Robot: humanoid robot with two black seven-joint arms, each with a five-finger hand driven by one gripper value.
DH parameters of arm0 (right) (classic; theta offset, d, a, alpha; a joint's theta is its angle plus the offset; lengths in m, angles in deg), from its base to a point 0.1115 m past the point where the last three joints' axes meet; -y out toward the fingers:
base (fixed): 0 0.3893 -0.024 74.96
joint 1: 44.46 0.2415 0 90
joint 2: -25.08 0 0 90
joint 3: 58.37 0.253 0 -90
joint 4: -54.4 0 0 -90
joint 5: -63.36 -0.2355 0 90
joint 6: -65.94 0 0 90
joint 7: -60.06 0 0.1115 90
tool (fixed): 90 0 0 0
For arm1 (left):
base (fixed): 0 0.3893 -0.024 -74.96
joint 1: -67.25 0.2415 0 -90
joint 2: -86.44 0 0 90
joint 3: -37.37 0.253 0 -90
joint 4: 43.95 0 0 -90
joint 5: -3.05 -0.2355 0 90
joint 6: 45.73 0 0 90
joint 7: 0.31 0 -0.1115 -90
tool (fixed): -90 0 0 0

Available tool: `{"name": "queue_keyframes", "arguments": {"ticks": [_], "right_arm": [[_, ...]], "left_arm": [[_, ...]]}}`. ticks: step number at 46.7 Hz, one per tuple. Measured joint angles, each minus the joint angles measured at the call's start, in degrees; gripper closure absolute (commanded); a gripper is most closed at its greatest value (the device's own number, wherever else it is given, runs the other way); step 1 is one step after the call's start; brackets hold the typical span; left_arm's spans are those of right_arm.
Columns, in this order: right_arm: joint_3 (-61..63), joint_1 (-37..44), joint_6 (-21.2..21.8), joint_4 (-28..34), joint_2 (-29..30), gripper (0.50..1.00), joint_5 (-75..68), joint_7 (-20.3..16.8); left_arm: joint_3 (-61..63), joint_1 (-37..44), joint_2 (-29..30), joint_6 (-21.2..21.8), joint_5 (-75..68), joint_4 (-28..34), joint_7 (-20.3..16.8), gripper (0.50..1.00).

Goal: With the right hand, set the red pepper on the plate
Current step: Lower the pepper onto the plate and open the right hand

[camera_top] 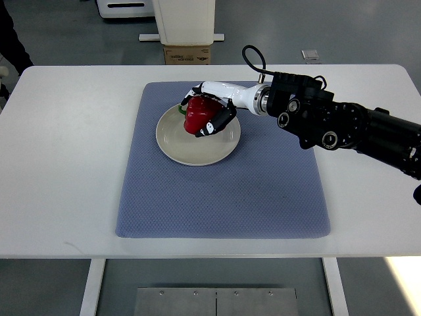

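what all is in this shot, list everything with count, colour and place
red pepper: one, red with a green stem, over the far part of the plate, held in the right hand
plate: one, cream, on the far left part of the mat
mat: one, blue-grey, centred on the table
table: one, white, fills most of the view
cardboard box: one, brown, on the floor beyond the table's far edge
right hand: one, white with black fingers, on a black arm from the right edge, fingers closed around the pepper
left hand: not in view
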Motion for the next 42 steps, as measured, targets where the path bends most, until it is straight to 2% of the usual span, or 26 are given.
{"name": "queue_keyframes", "arguments": {"ticks": [20, 24, 35, 42], "right_arm": [[-0.08, -2.70, -0.36, 0.24, 0.00, 1.000, -0.19, -0.13], [-0.09, -3.12, -0.67, 0.24, 0.00, 0.890, -0.18, -0.31], [-0.13, -3.93, -3.41, 0.23, -0.01, 0.729, -0.17, -0.19], [-0.10, -4.17, -3.70, 0.24, 0.00, 0.626, -0.18, -0.16]], "left_arm": [[0.00, 0.00, 0.00, 0.00, 0.00, 0.03, 0.00, 0.500], [0.00, 0.00, 0.00, 0.00, 0.00, 0.03, 0.00, 0.500], [0.00, 0.00, 0.00, 0.00, 0.00, 0.01, 0.00, 0.500], [0.00, 0.00, 0.00, 0.00, 0.00, 0.01, 0.00, 0.500]]}}
